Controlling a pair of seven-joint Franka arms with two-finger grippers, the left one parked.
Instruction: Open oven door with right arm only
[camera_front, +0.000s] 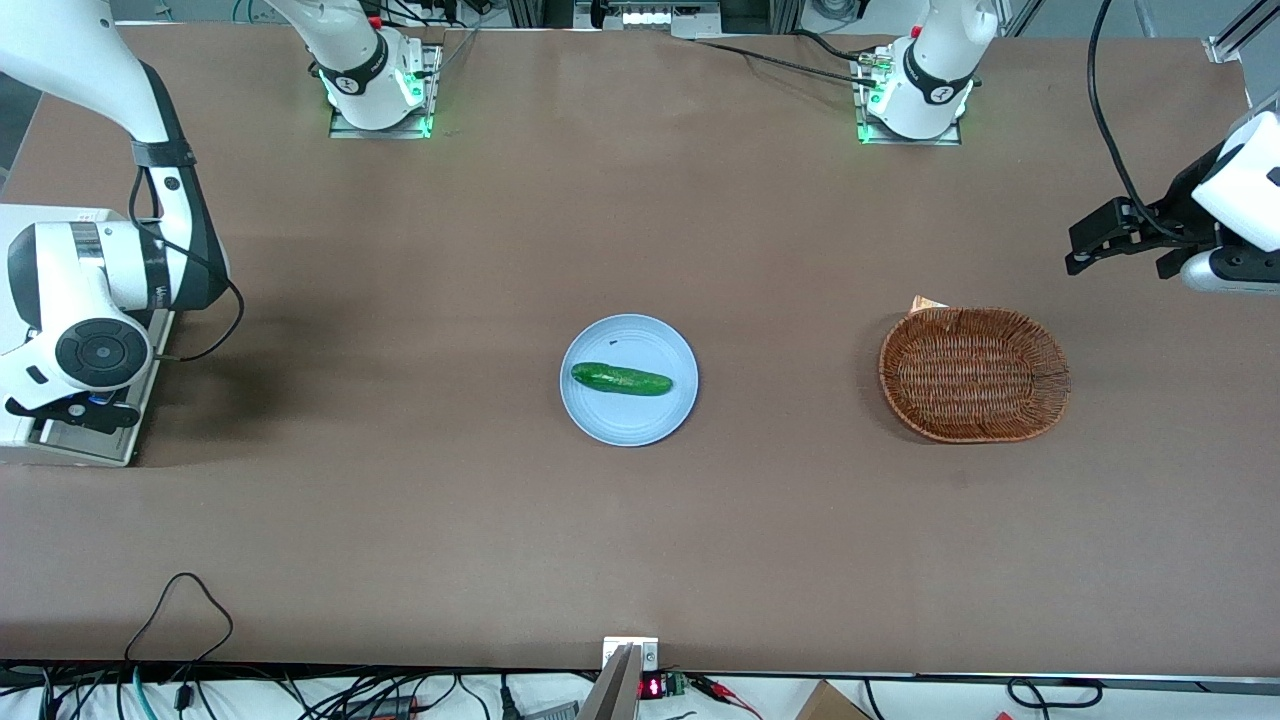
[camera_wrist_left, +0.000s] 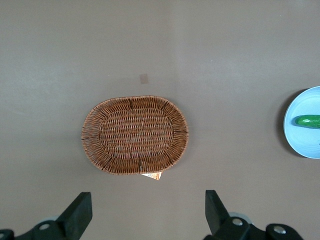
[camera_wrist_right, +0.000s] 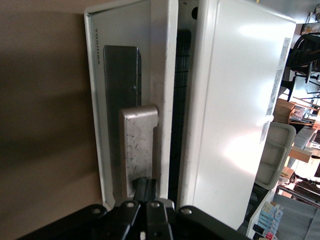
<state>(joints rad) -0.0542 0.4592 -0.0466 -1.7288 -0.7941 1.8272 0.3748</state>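
At the working arm's end of the brown desk stood the small white toaster oven, most of it hidden in the front view by the right arm, whose bulky white wrist hung over it. The oven door sat directly ahead of the claw in the wrist view, swung a little way off the oven body so that a dark gap showed between the door's frame and the white casing. The silver handle stood out from the door, and the claw's black fingers were drawn together at its end, touching it; whether they pinched any part of it I could not tell. Well away from the claw, about mid-desk, lay a pale blue plate carrying a green cucumber. Farther still from the claw, toward the parked arm's end of the desk, sat an oval wicker basket with a small tan tag peeking out at its rim.
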